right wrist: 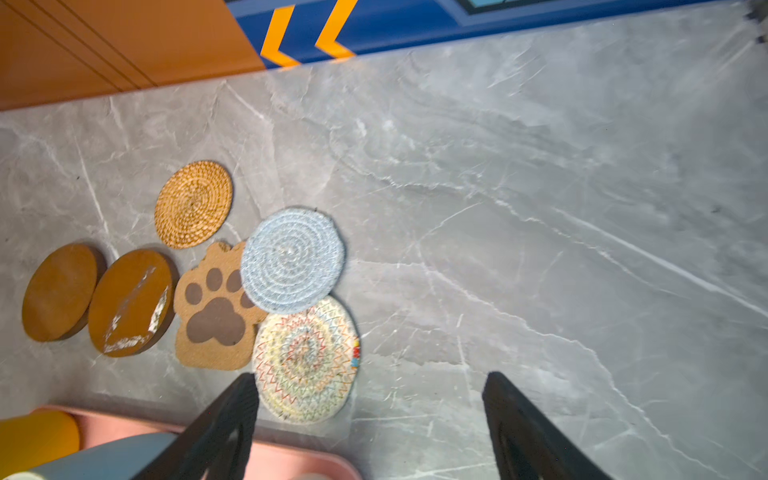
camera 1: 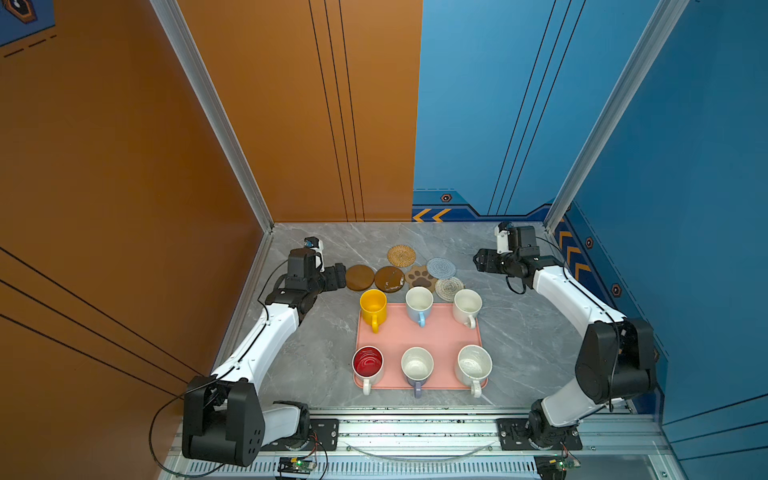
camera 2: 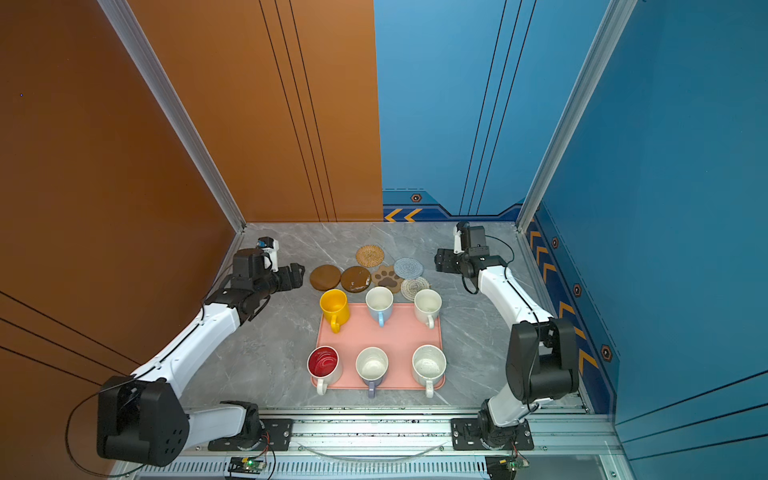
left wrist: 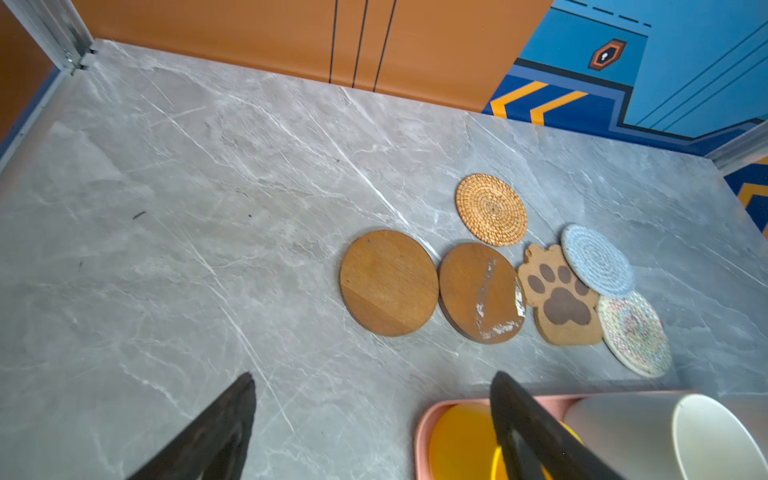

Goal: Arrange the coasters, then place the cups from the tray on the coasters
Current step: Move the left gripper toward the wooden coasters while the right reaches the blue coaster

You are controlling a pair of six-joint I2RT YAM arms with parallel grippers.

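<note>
Six coasters are seen lying flat on the grey marble-patterned table, clustered just beyond the far edge of the salmon-pink tray [camera 1: 415, 336]. Two glossy brown discs [camera 1: 360, 277] lie side by side beyond the tray's far left corner. A tan woven round [camera 1: 401, 256] lies farthest from the tray. A paw-shaped coaster [right wrist: 214, 309], a light blue woven coaster [right wrist: 293, 259] and a cream woven coaster [right wrist: 305, 359] overlap one another.

The discs are judged stiff, thin and slippery, best pinched at a free edge. The woven ones are judged light and floppy, and the blue one should be lifted first.

Six mugs [camera 1: 373, 306] stand upright on the tray with their handles towards its near edge. They are judged heavier, slick and breakable, best gripped across the rim wall.

The left gripper [left wrist: 374, 376] is held left of the tray's far corner and the right gripper [right wrist: 370, 374] beyond its far right corner. Both sets of jaws are spread wide with nothing between them.

No brand, label or readable writing is seen. Only whitish glare or scuffs on one disc and chevrons on the wall are visible.
</note>
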